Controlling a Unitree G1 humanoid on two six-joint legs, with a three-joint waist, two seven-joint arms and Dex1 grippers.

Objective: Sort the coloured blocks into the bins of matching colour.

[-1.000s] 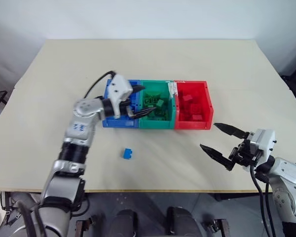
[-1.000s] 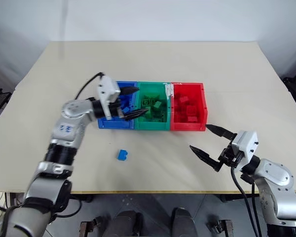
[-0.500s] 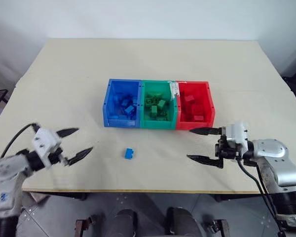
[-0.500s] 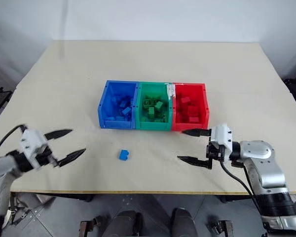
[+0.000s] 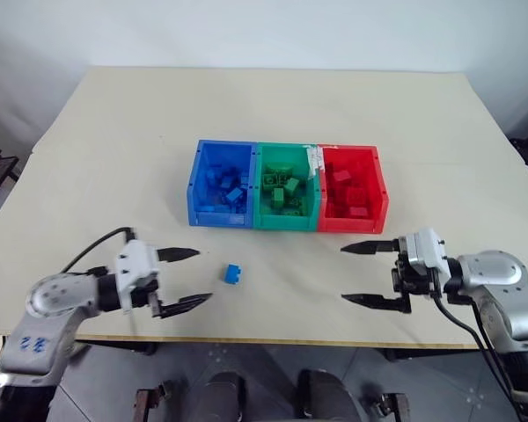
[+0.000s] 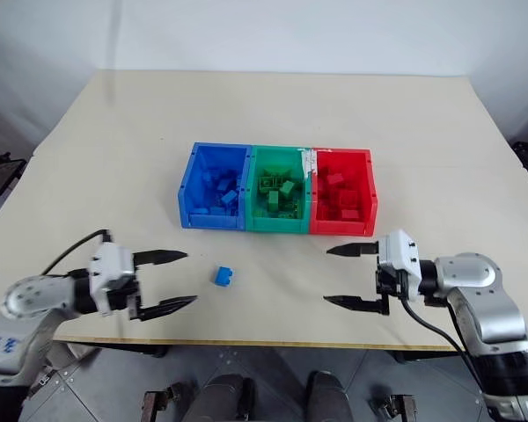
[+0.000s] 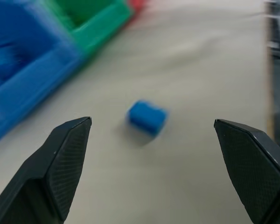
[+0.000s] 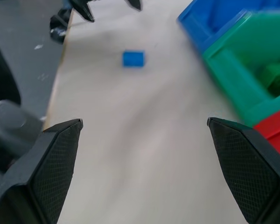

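Observation:
One small blue block [image 5: 233, 274] lies loose on the table in front of the bins. The blue bin [image 5: 221, 183], green bin [image 5: 286, 187] and red bin [image 5: 353, 190] stand joined in a row mid-table, each holding several blocks of its own colour. My left gripper [image 5: 190, 278] is open, low over the table just left of the blue block [image 7: 147, 116], pointing toward it. To the right of that block, in front of the red bin, my right gripper [image 5: 352, 274] is open too and points left. Neither holds anything.
The beige table [image 5: 264, 114] stretches wide behind and beside the bins. Its front edge [image 5: 273, 338] runs just under both grippers.
My left gripper has left the green bin, swung out to the left and down, then come in beside the blue block. My right gripper has turned to point left.

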